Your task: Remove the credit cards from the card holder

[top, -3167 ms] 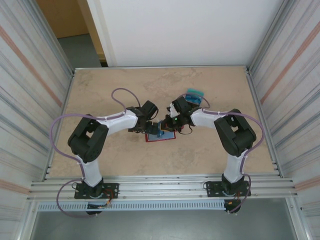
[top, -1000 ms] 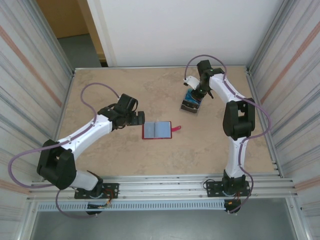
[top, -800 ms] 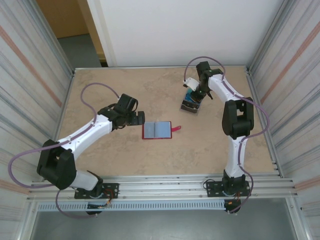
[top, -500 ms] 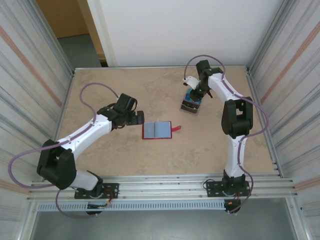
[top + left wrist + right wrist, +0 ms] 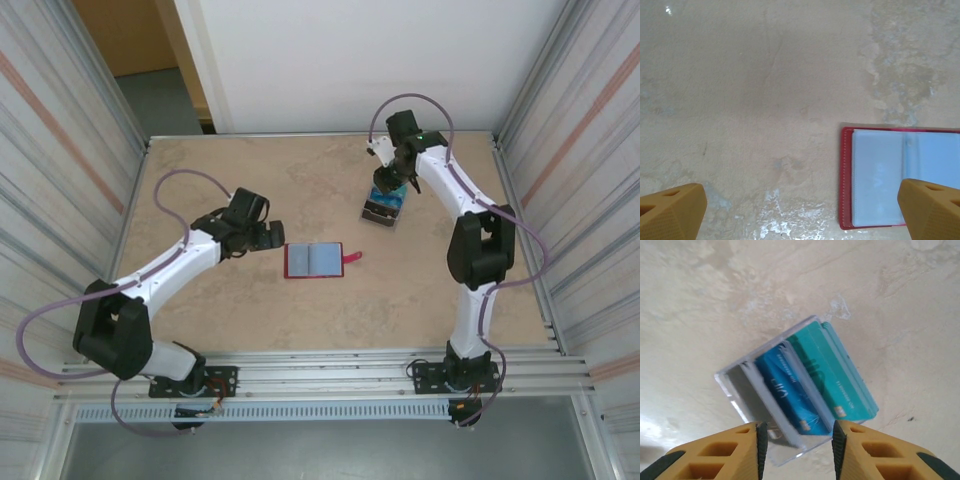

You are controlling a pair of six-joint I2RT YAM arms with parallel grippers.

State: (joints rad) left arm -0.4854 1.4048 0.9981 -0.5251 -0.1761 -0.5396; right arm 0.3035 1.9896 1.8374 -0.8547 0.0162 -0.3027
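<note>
Card holder: we count one card holder (image 5: 314, 260). It lies open and flat, pale pockets up, just beyond the tips of the left end effector (image 5: 277, 237). In the left wrist view its near corner is hidden behind one finger.
Credit cards: the credit cards (image 5: 835, 375) stand on edge directly below the right end effector (image 5: 797, 445). There is one blue card and a teal stack whose number we cannot tell.
Pockets: we cannot tell whether any card sits inside them.
Left end effector: spread wide, gripping nothing, apart from the card holder.
Right end effector: fingers parted with nothing between them, hovering over the cards.
Other things: we see one clear box (image 5: 735, 385) around the cards, and a red strap (image 5: 352, 259) on the holder's side away from the left end effector.
Obstructions: the box walls enclose the cards.
Edges: ribbed metal walls (image 5: 60, 170) flank the surface (image 5: 220, 180), and the right end effector is near its far edge.
Open room: bare surface lies between both end effectors and toward the bases.
</note>
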